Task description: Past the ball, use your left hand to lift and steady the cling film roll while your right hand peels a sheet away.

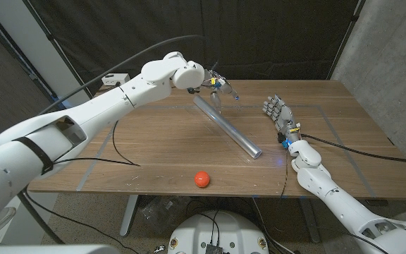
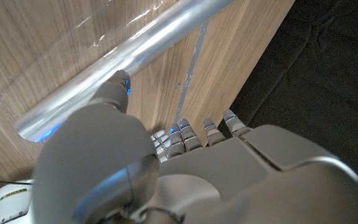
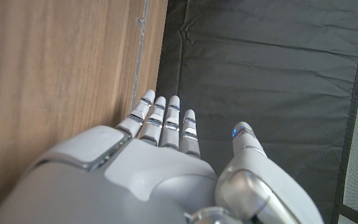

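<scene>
The cling film roll (image 1: 228, 127) lies slantwise on the wooden table, past the red ball (image 1: 201, 178) near the front edge. My left hand (image 1: 213, 85) hangs over the roll's far end, where some loose clear film shows. In the left wrist view the thumb (image 2: 114, 93) is above the roll (image 2: 129, 53), while the fingers (image 2: 194, 130) reach past it toward the table's far edge and do not wrap it. My right hand (image 1: 277, 113) stands to the right of the roll, clear of it, fingers straight and spread, holding nothing (image 3: 166, 124).
A white box (image 1: 115, 79) sits at the table's back left corner. Thin black cables (image 1: 122, 152) run over the left part of the table, and another (image 1: 358, 149) trails from my right wrist. Tape lines (image 1: 326, 134) mark a rectangle on the wood.
</scene>
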You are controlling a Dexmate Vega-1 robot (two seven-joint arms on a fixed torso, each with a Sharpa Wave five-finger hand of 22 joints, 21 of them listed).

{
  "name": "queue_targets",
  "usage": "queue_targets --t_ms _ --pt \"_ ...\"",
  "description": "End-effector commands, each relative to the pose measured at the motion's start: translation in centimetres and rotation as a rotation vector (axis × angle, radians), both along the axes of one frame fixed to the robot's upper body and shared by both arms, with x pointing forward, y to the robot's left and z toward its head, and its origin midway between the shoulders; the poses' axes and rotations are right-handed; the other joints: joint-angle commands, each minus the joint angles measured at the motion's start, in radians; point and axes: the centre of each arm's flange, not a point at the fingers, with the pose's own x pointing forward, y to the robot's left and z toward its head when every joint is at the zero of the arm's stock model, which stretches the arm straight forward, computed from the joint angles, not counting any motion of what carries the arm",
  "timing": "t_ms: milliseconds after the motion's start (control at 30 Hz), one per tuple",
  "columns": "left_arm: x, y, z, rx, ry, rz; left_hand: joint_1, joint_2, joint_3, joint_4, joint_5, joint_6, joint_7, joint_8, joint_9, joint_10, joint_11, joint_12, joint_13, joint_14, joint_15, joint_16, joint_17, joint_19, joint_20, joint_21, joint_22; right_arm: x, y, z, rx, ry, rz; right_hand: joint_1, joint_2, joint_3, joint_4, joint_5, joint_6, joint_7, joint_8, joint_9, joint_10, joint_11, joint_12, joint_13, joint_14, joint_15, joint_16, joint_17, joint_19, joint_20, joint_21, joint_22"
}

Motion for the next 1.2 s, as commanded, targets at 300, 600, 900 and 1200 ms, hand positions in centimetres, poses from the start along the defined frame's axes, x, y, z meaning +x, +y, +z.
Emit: queue_targets --t_ms 300,600,900,1200 --pt "2.2 -0.1 -3.6 0.111 0.014 0.025 0.010 0.035 0.000 0.012 -0.019 -0.036 0.031 0.002 0.018 -0.049 0.035 -0.001 0.023 -0.024 0.008 0.001 0.014 0.002 -0.001 0.017 0.005 -0.5 0.0 -0.2 -0.008 0.017 -0.007 -0.013 0.001 -0.001 0.007 0.006 0.016 0.001 0.007 0.001 0.023 0.008 0.008 0.005 0.027 -0.002 0.013 0.005 0.022 0.003 0.002 0.005" --pt "3.2 0.2 -4.7 0.110 0.051 0.028 -0.003 0.032 -0.014 0.021 -0.030 -0.039 0.026 0.005 0.022 -0.056 0.035 0.007 0.030 -0.025 0.009 0.006 0.017 0.013 0.004 0.015 0.005 -0.4 0.1 -0.4 -0.004 0.023 -0.006 -0.014 0.001 0.000 0.008 0.007 0.018 -0.001 0.006 0.001 0.027 0.009 0.008 0.005 0.035 0.000 0.012 0.005 0.030 0.005 0.004 0.005" --pt "4.2 0.6 -5.8 0.099 0.076 0.022 0.002 0.046 -0.015 0.024 -0.037 -0.031 0.023 0.011 0.022 -0.048 0.034 0.016 0.035 -0.003 0.003 0.017 0.018 0.050 -0.014 0.024 0.005 -0.1 0.2 -0.2 -0.009 0.029 -0.002 -0.015 0.001 0.001 0.008 0.007 0.020 -0.002 0.006 0.001 0.031 0.009 0.008 0.005 0.038 0.001 0.011 0.005 0.032 0.005 0.003 0.006" --pt "5.1 0.8 -6.8 0.099 0.082 0.016 0.029 0.080 -0.001 0.018 -0.041 -0.020 0.028 0.017 0.022 -0.030 0.036 0.026 0.038 0.027 0.000 0.027 0.018 0.108 -0.016 0.039 0.005 0.1 0.2 -0.2 -0.016 0.033 0.003 -0.016 0.000 0.001 0.008 0.007 0.022 -0.001 0.006 0.001 0.035 0.010 0.009 0.006 0.041 0.001 0.009 0.005 0.032 0.006 0.002 0.006"
